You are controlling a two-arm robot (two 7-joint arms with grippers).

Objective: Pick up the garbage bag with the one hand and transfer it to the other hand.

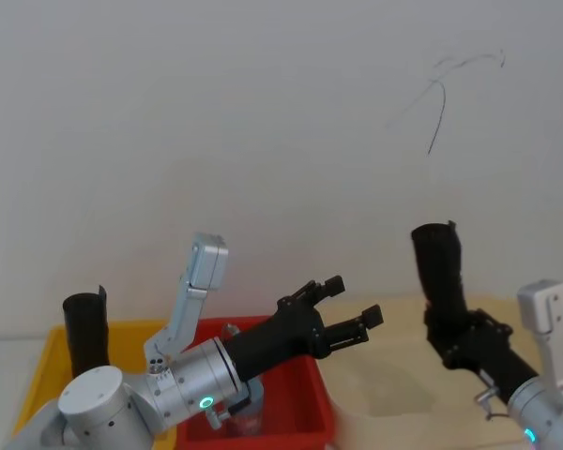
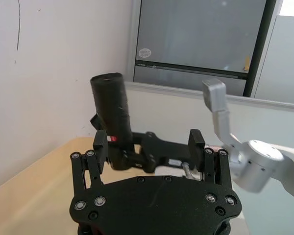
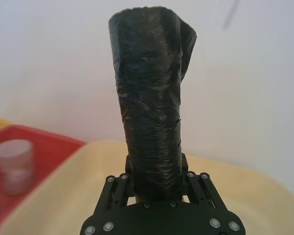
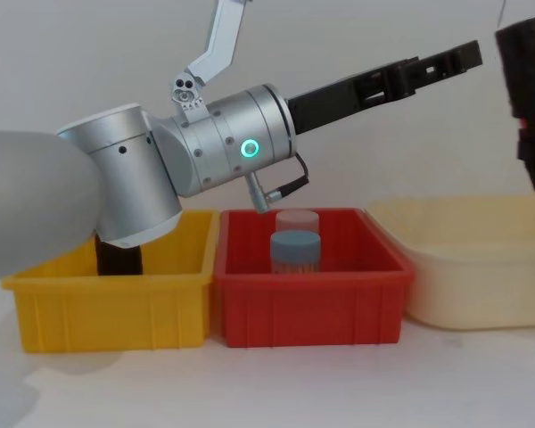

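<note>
The right gripper is pinching the bag at its lower end and holding it upright in the air on the right, above the tub. The left gripper is reaching across from the left with its fingers spread. Its tips are lying near the bag's upper part and are not touching it.

You are facing these hazards:

1. **Tilt or slip.** Most of the roll is standing above the grip, just over the label. A sideways push from the left fingers is likely to lever it over or work it out of the pinch.
2. **Drop.** If you are opening one gripper before the other is pressing firmly on the roll, the bag is probably falling into the tub, or bouncing toward the red bin and its jars.
3. **Gripper contact.** The grip is taking up the low end. If you are closing the left fingers too low, they are striking the right fingers instead of plastic.
4. **False grip.** A loose flap is standing off the top. If you are closing on it alone, you are gripping film and not the roll.
5. **Crush.** The wrap is looking soft, so a hard squeeze is likely deforming it and loosening the hold.
</note>
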